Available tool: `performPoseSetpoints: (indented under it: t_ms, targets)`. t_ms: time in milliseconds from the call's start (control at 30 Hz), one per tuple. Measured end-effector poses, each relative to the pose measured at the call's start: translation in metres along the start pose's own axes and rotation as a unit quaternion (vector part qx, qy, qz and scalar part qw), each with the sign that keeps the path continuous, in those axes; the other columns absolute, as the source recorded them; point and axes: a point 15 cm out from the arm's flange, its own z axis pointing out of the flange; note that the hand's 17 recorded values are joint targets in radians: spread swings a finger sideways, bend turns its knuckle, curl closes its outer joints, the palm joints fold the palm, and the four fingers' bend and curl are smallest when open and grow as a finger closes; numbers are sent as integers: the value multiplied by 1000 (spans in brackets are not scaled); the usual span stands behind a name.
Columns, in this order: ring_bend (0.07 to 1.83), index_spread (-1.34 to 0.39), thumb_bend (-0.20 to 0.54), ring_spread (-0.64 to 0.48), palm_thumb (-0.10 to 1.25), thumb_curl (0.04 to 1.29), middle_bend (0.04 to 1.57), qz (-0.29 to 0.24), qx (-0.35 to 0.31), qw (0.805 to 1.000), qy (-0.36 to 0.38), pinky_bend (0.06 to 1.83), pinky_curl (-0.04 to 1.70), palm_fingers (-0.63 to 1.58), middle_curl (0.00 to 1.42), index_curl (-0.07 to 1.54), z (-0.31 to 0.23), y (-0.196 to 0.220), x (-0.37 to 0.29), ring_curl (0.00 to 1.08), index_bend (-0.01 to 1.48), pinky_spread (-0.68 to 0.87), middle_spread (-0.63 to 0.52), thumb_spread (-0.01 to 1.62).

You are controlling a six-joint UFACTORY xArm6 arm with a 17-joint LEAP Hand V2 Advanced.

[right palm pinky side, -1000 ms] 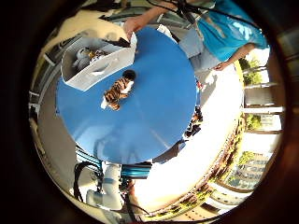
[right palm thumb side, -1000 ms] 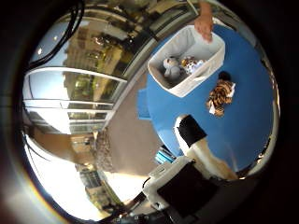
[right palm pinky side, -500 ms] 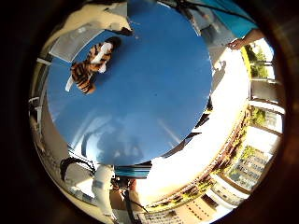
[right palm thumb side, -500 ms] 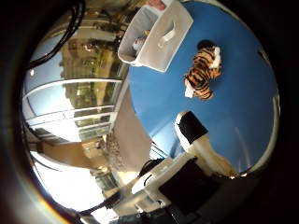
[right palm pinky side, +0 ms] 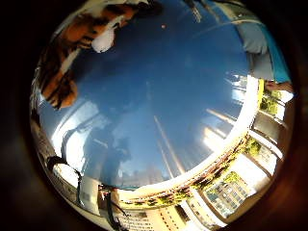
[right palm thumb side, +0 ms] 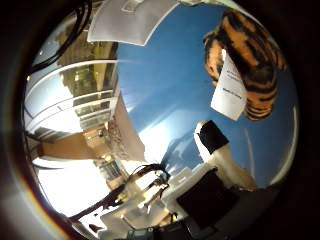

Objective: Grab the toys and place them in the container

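Close under the palm: tiger toy (right palm thumb side: 250,60), orange with black stripes, lying on the blue table (right palm pinky side: 163,96) and filling a large part of both views. A white paper tag (right palm thumb side: 229,89) hangs from it. One part of the hand (right palm thumb side: 220,155), white with a black tip, reaches in over the table beside the toy and does not touch it; it looks fairly straight and holds nothing. How the other fingers stand: cannot tell. Farther along the table, past the toy, stands the white container (right palm thumb side: 131,21), only its side wall showing, contents hidden. Beyond the table edge: railing and buildings outside.
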Motion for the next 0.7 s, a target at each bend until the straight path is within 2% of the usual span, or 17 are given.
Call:
performPoseSetpoints:
  t_ms: [67, 233, 300, 367, 400, 433, 467, 533, 600, 700]
  targets:
    - [218, -326, -29, 236, 684, 416, 165, 0, -5, 1000, 13, 382, 177, 14, 299, 324, 1, -8, 3, 292, 247, 393, -25, 1092]
    - [269, -252, -26, 214, 697, 414, 206, -3, -24, 999, 37, 331, 160, 317, 308, 343, 12, -15, 15, 298, 328, 371, -46, 1085]
    - [434, -274, -21, 199, 721, 415, 349, -6, -18, 999, 44, 319, 124, 752, 352, 325, 12, -20, 16, 316, 309, 358, -73, 1085]
    - [677, -335, -17, 182, 753, 422, 502, -7, -1, 999, 52, 445, 156, 1033, 426, 307, 7, -26, 21, 406, 164, 359, -99, 1082]
    - [729, -345, -19, 174, 756, 423, 534, -6, 11, 998, 56, 449, 159, 1040, 446, 306, 2, -29, 25, 433, 145, 360, -105, 1082]
    - [925, -395, -14, 134, 783, 433, 646, -6, 24, 998, 61, 506, 183, 1049, 512, 280, -2, -32, 28, 527, 81, 360, -134, 1078]
    - [969, -412, -15, 121, 788, 436, 676, -4, 39, 997, 66, 523, 187, 1032, 531, 271, -9, -33, 33, 550, 79, 355, -142, 1078]
    - [1103, -481, -5, 72, 838, 458, 772, 2, 61, 996, 71, 710, 236, 1112, 603, 259, -18, -31, 39, 629, 153, 362, -175, 1071]
    - [1158, -554, 3, 28, 898, 489, 878, 11, 78, 995, 67, 958, 315, 1167, 676, 252, -19, -24, 42, 681, 191, 353, -201, 1060]
    - [1199, -644, 22, -17, 973, 538, 974, 23, 117, 992, 48, 1223, 419, 1162, 753, 255, -22, -11, 35, 729, 241, 312, -222, 1056]
